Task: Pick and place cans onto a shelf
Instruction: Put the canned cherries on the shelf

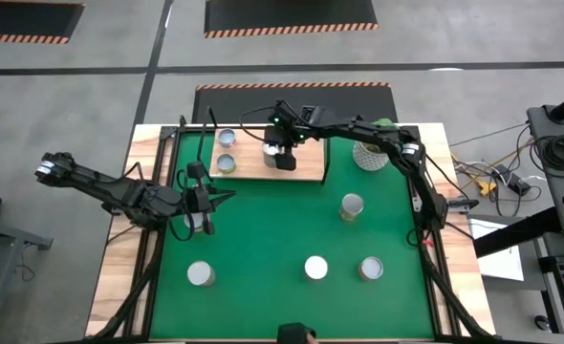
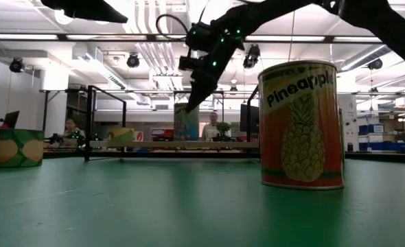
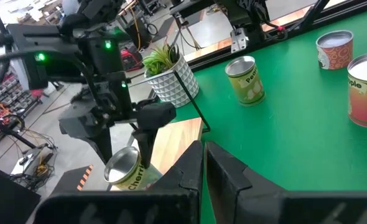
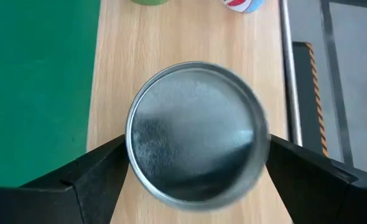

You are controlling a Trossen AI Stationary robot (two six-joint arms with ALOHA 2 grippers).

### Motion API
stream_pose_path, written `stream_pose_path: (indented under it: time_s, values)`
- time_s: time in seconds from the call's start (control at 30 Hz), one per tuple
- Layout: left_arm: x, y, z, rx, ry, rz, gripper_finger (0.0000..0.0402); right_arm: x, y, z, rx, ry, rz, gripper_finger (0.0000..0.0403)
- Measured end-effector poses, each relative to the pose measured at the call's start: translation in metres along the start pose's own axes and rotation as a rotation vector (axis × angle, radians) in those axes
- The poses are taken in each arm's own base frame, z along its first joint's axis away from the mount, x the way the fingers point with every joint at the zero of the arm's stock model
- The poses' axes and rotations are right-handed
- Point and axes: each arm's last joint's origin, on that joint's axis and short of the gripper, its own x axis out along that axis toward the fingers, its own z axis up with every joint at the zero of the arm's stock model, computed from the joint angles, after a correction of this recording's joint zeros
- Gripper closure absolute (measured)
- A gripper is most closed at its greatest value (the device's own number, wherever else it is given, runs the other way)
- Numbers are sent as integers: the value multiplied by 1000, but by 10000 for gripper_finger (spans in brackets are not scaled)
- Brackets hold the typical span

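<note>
My right gripper (image 1: 282, 159) reaches over the light-wood shelf board (image 1: 306, 170) at the far side and is closing on a silver-topped can (image 4: 196, 130). This can also shows in the left wrist view (image 3: 126, 169). Two more cans (image 1: 227, 139) (image 1: 225, 164) stand on the board's left end. Several cans stand on the green mat: one at mid right (image 1: 352, 205) and three near the front (image 1: 201, 274) (image 1: 316, 268) (image 1: 371, 268). My left gripper (image 3: 203, 163) hovers over the mat's left part (image 1: 215, 198), shut and empty. My right gripper is closing to pinch the can's round side wall (image 4: 131, 155) between its two fingers (image 4: 96, 174), one on each opposite side, just below the rim. The fingers come from above, pointing down. The can is upright over the shelf board; I cannot tell whether its bottom rests on the board.
A white pot with a green plant (image 1: 370, 153) stands right of the shelf. Thin black frame bars (image 1: 326, 164) rise at the shelf's ends. A pineapple can (image 2: 302, 123) stands close before the low camera. People show in the room behind the table (image 2: 211, 127).
</note>
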Motion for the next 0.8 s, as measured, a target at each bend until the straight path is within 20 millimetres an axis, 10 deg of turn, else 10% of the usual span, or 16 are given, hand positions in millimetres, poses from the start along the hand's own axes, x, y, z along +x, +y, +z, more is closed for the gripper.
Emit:
stream_pose_path:
  time_s: [0.43,0.8]
  values:
    - [0,0,0,0,0,0,402,-56,19,13,33,-45,52,78]
    - [0,0,0,1,1,0,402,-12,72,1,-50,18,35,116]
